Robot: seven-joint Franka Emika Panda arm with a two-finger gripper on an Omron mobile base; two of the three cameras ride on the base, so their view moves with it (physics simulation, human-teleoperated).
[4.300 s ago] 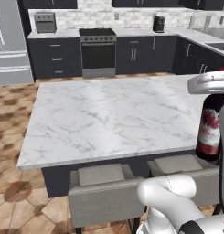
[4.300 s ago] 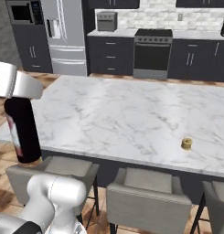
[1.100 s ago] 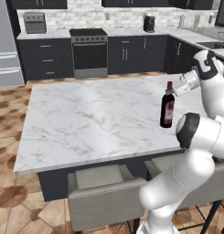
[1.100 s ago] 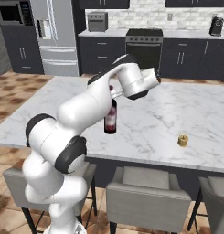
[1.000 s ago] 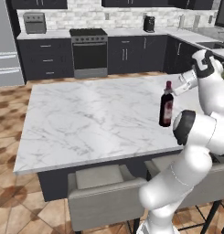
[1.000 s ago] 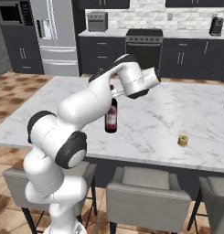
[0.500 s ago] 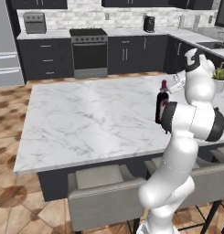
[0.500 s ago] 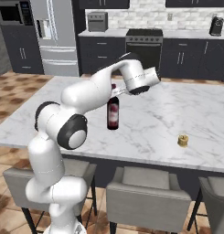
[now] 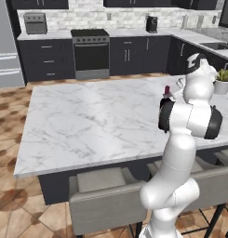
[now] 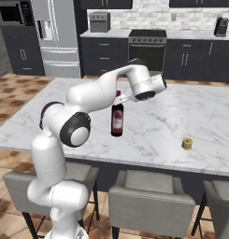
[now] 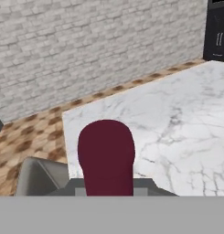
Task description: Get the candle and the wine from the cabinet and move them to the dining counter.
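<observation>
The wine (image 10: 117, 119) was held upright above the dining worktop (image 10: 190, 116), the white grey-veined marble island, its base not yet on the marble. In the right base view it showed a little in from the near long edge, toward the left half of the top. The pincer (image 10: 121, 97) was clamped on the bottle's red-capped neck, reaching it from the side, with the white arm arching over from the near edge. In the left base view the arm's body covered most of the bottle, leaving just the red cap (image 9: 167, 89) visible beside the wrist, right of the middle of the picture. The hand view looked down over the dark red cap (image 11: 106, 153) held close at the bottom, with a corner of the marble top (image 11: 177, 123) beyond it.

A small yellowish candle (image 10: 186, 143) sat on the same worktop, well apart from the bottle, nearer the near long edge and to the right. Grey upholstered stools (image 10: 148, 196) lined the near side of the island.
</observation>
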